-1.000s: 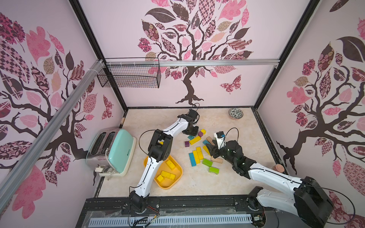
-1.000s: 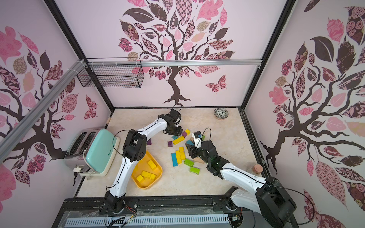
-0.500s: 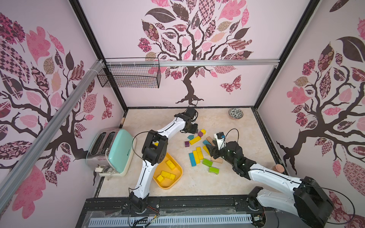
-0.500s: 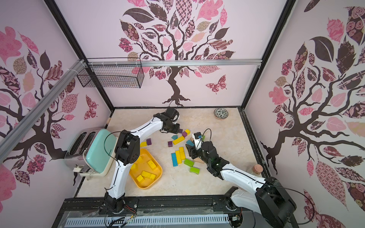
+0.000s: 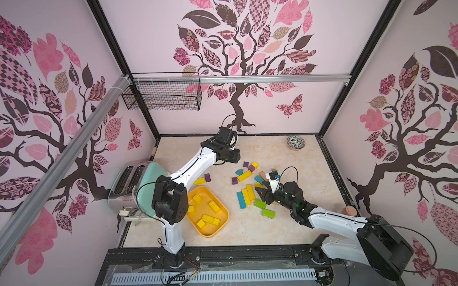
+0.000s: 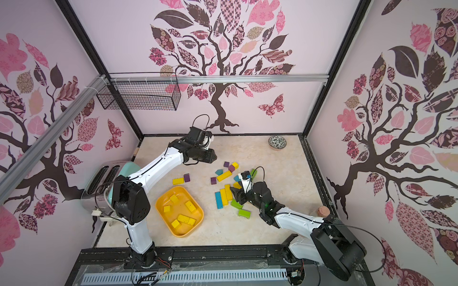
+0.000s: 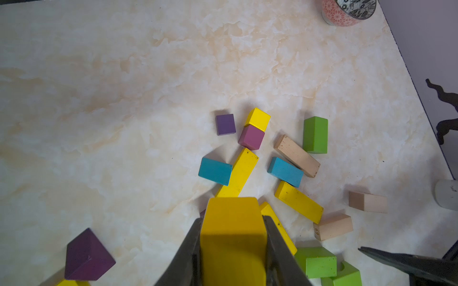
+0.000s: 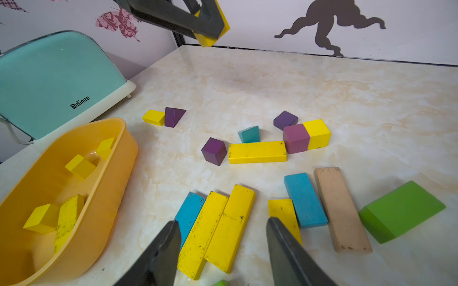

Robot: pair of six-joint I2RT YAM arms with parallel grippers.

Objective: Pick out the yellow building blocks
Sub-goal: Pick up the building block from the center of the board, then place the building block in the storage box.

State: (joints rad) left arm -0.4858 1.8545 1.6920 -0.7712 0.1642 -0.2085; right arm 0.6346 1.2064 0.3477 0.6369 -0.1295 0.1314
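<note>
left tool [image 7: 232,220] clamped on yellow block [image 7: 233,237], hidden in both top views | right tool [image 8: 223,221] apart

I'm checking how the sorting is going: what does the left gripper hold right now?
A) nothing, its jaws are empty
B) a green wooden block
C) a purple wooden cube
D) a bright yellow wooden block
D: in the left wrist view the left gripper is shut on a bright yellow wooden block, which fills the space between its dark jaws.
</note>
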